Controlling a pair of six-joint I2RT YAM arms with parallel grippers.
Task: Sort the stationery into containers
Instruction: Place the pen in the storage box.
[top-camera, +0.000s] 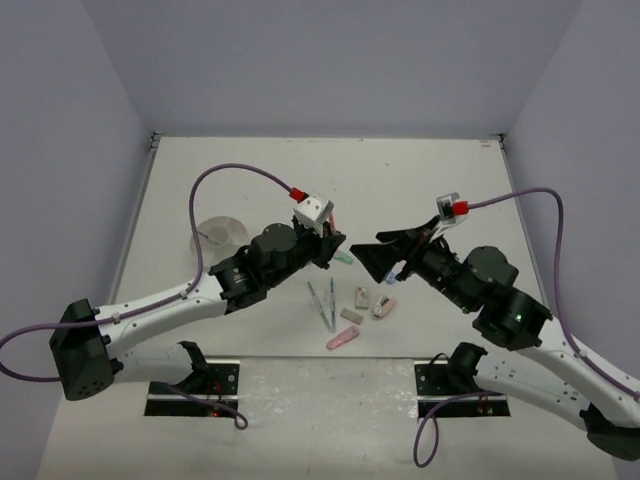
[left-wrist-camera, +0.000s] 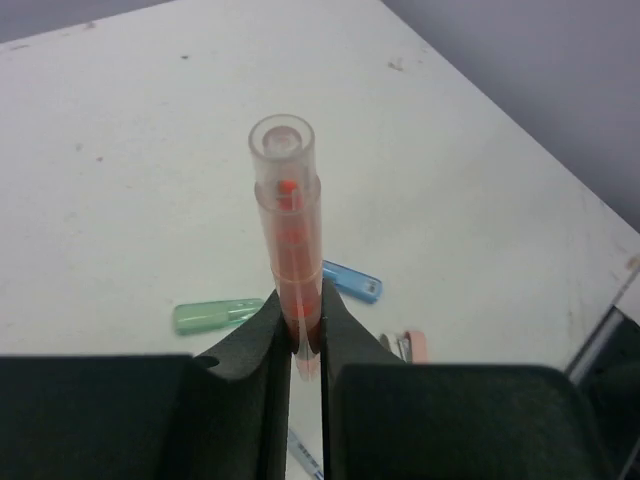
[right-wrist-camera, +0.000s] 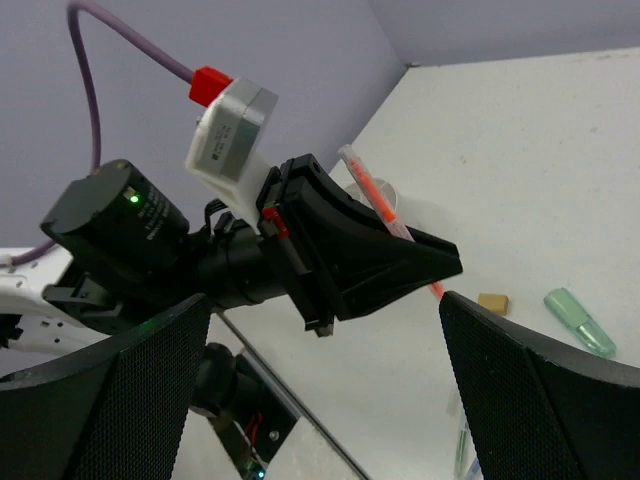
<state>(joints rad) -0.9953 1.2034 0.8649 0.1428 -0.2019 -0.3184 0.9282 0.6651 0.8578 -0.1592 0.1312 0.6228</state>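
White tabletop (top-camera: 250, 170) boxed in by pale lilac walls, seen from above plus 2 wrist cams. We see the L gripper (left-wrist-camera: 298, 312) raised off the surface, its jaws nearly closed and pinching an orange pen (left-wrist-camera: 288, 230). The pen sits btwn the two fingers, gripped near one end. Most of its length, incl. the clear cap, juts out well past the fingertips. The R gripper (top-camera: 378, 258) faces it from close by, spread wide w/ nothing in it. The round white holder (top-camera: 222, 235) stands on the table to the left, near the L arm's forearm and well apart from the pen. Loose on the table btwn the arms: a green marker (left-wrist-camera: 215, 315), a blue marker (left-wrist-camera: 350, 282), two grey-blue pens (top-camera: 331, 305), a tan eraser (top-camera: 361, 297), a grey eraser (top-camera: 350, 314) and a pink marker (top-camera: 342, 339). Risks, as we judge them: the grip is short and near the pen's end, so the long free part could swing or slip out during a carry. The 2 grippers are near enough to clip each other if either moves carelessly. The holder is close to the L arm, so a turn toward it could nudge it. The holder also looks low, so a long pen let go at a slant may tip back out.
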